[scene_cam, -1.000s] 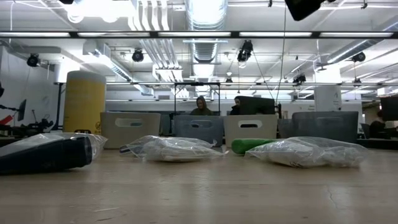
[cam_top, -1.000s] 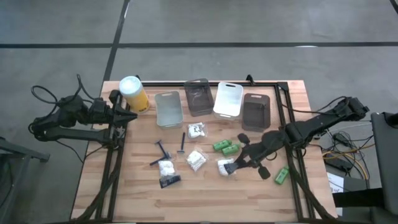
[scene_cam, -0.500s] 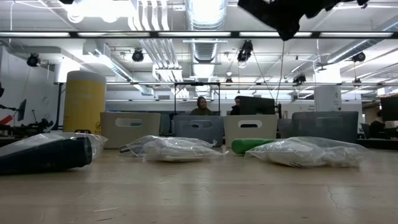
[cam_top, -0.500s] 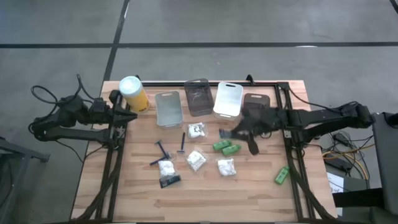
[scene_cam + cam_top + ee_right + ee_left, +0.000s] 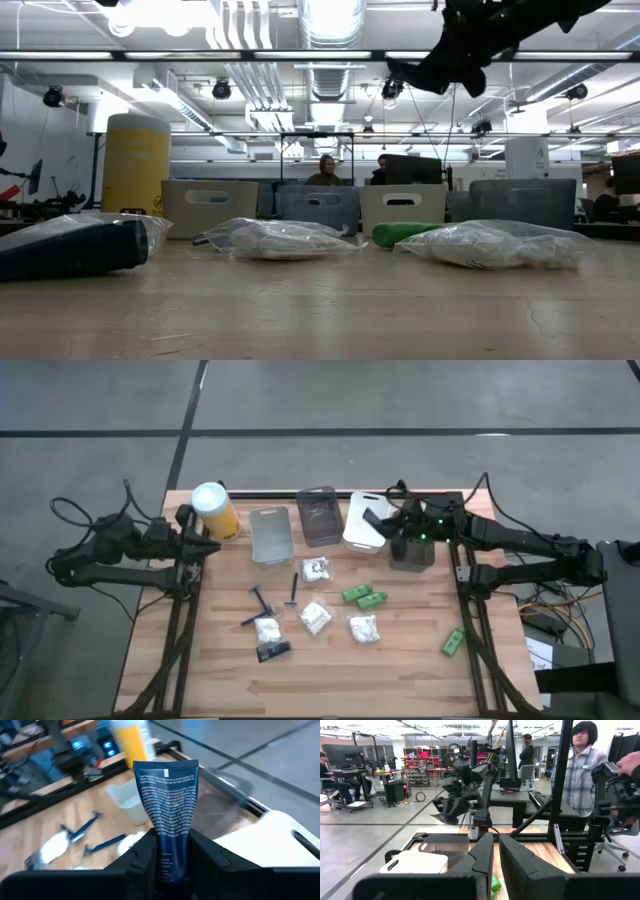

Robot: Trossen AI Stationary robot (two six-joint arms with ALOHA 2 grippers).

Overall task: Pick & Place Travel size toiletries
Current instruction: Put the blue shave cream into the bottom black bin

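Note:
My right gripper (image 5: pixel 385 525) hovers above the bins at the table's far edge, shut on a flat dark sachet (image 5: pixel 167 800) with white print. The sachet's free end (image 5: pixel 372 520) is over the white bin (image 5: pixel 362 510), beside the dark bin (image 5: pixel 412 552). On the wood lie green tubes (image 5: pixel 362 597), white packets (image 5: pixel 315 617), three blue razors (image 5: pixel 262 601) and a black sachet (image 5: pixel 272 651). My left gripper (image 5: pixel 208 546) waits shut at the table's left, near the yellow canister (image 5: pixel 215 510). My right gripper pinches the sachet's near end (image 5: pixel 167 851) between its two fingers. The fingers come from the table's right, slanting a little downward. The rest of the sachet sticks out flat beyond the fingertips, lifted clear above the bins.
A clear bin (image 5: pixel 270 532) and a grey bin (image 5: pixel 320 515) stand left of the white one. A black frame (image 5: pixel 462 560) runs along the table's far and right sides. One green tube (image 5: pixel 452 642) lies apart at the near right. People (image 5: pixel 582 765) stand beyond the table.
My right gripper has swung from the middle of the table, near the white packets, toward the far edge and now hangs over the bins. It has turned about as it went. The dark sachet has stayed in its fingers, clear of the table.

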